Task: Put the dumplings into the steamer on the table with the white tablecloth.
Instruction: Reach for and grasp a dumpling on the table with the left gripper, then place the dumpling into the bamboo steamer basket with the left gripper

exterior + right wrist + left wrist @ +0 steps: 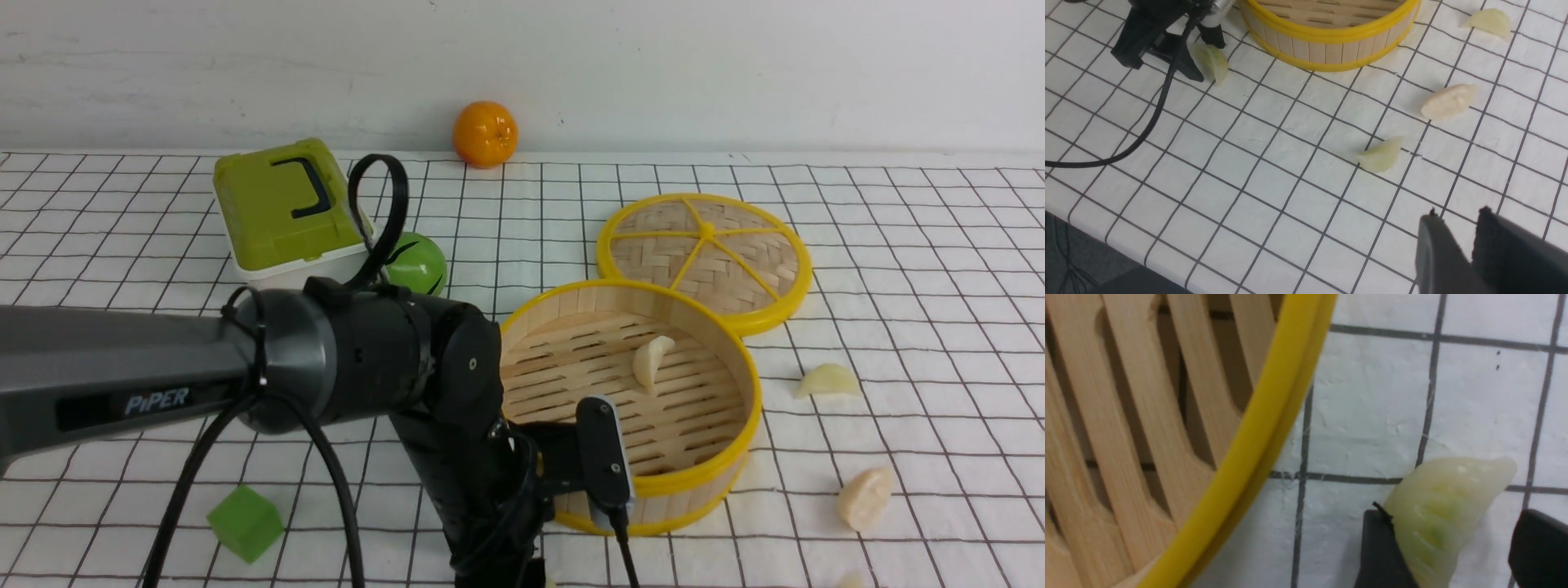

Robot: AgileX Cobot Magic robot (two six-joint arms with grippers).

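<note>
Front: round yellow-rimmed bamboo steamer [755, 392] sits centre-right on white grid tablecloth [898, 245], one creamy crescent dumpling [653, 359] inside. Left wrist: left gripper [1451, 516] jaws apart, straddling pale green dumpling [1445, 490] beside steamer wall. Right wrist: right gripper [1457, 216] slightly apart, empty, near tablecloth's robot-side edge.

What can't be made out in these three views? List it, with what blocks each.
Front view: the left claw and the pale green crescent dumpling by it, hidden behind the black arm.
Front view: a creamy dumpling, cut off by the bottom edge.
Right wrist view: most of the round yellow-rimmed bamboo steamer, cut off by the top edge.
</note>
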